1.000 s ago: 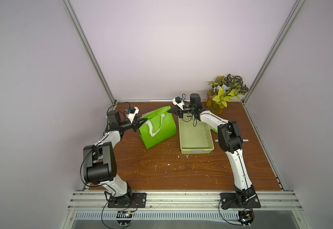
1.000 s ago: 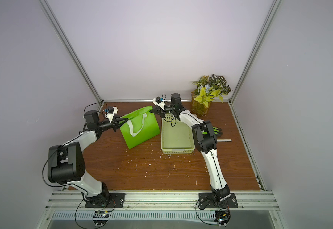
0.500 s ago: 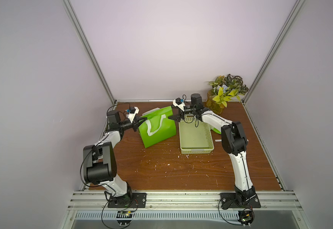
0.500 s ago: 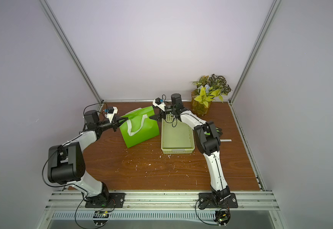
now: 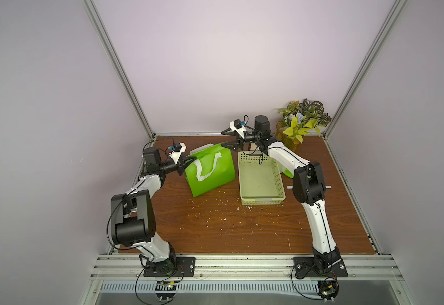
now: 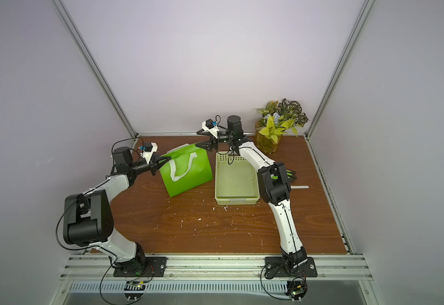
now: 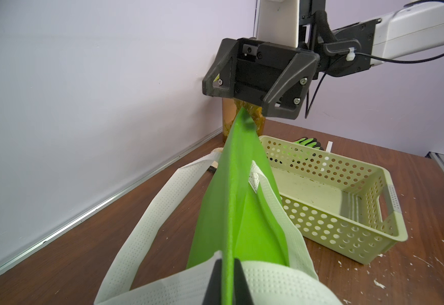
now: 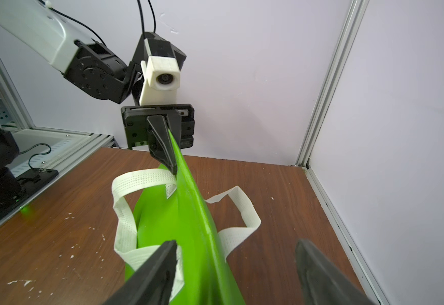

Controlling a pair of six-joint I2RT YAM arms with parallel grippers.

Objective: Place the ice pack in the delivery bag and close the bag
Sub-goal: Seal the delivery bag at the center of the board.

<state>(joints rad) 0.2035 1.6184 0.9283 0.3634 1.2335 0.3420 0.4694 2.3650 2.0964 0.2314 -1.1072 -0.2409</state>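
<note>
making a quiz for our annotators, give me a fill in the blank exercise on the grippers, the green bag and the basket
The left gripper has its jaws ____ on the top edge of the bright green boxy delivery bag with white strap handles.
The right gripper has its jaws ____, one each side of that edge.
The pale perforated plastic basket beside the bag is ____.
Missing words: shut; open; empty.

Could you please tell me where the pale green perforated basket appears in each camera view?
Both top views: the perforated basket sits centrally, beside the delivery bag.
Left wrist: basket beside the bag's upright edge.
Right wrist: not in view.
Shared landmark: the delivery bag, in all four.
</note>
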